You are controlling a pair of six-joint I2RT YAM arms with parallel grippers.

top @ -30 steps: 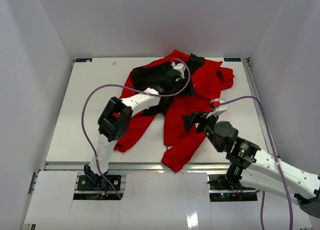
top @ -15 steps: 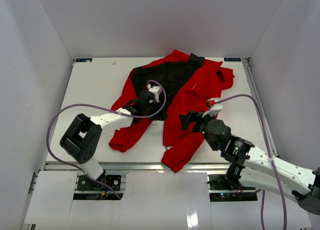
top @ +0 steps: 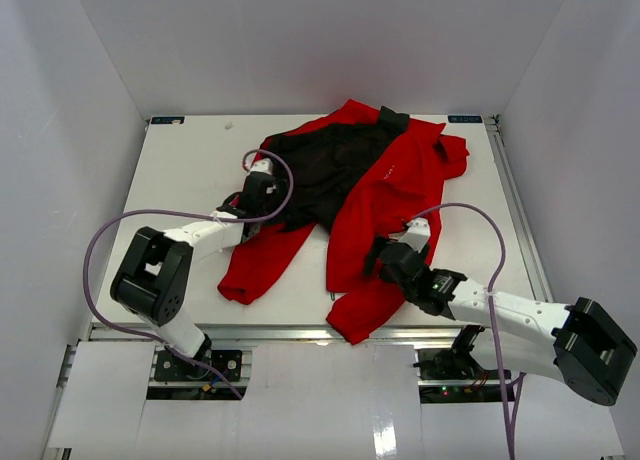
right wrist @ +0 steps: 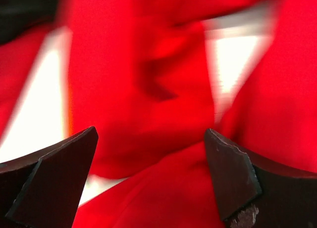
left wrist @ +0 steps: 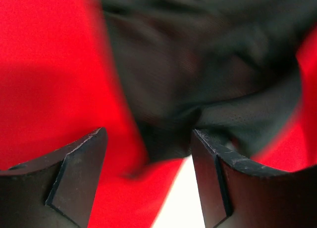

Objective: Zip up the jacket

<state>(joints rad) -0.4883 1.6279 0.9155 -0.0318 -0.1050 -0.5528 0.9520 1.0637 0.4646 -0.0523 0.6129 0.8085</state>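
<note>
Three pale walls (top: pixel 300 40) box in the white table (top: pixel 170 180) on which the jacket (top: pixel 395 180) sprawls unzipped, black lining up. The left gripper (left wrist: pixel 148 139) hovers at the jacket's left edge where lining meets red, jaws parted and empty. The right gripper (right wrist: pixel 151 134) hangs over the jacket's near red hem, jaws wide, holding nothing.

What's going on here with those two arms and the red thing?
Two robot arms are working on a red jacket lying open on the table, black lining showing, not zipped. The left gripper hovers at the lining's edge, the right gripper over red fabric; both are open, gripping nothing.
</note>
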